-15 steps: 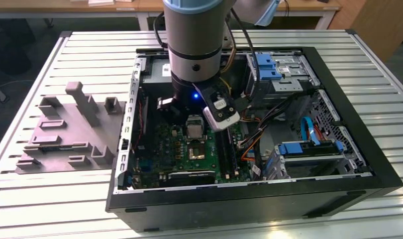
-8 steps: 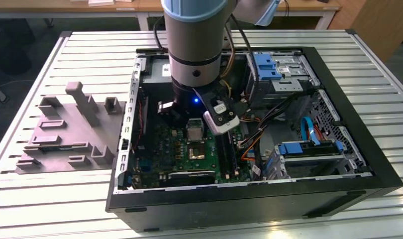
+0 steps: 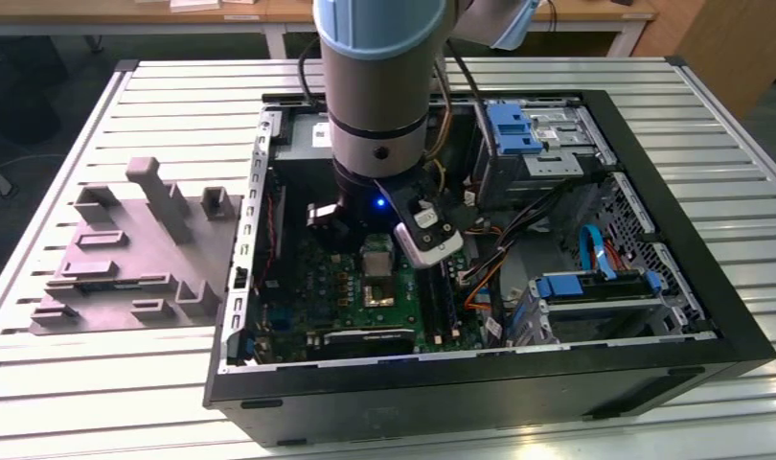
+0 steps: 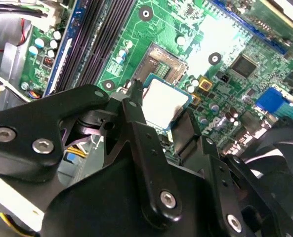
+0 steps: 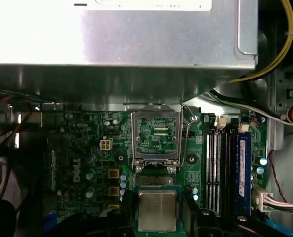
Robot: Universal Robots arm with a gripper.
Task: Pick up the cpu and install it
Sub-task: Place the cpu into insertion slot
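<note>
Carry-to-socket step, install not yet done: black gripper (image 5: 158, 213) jaws pinch the small silvery-grey square cpu (image 5: 157, 206) by opposite edges, above the green motherboard (image 5: 87, 148), just beside the open socket (image 4: 165, 61); seating, I judge, calls for square, level alignment.

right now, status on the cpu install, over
gripper shut on the cpu. cpu held above the motherboard, beside the open socket, not seated. socket frame flipped open.

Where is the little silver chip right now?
In both wrist views the silver chip sits between the black jaws, over the green circuit board, beside the empty socket.
</note>
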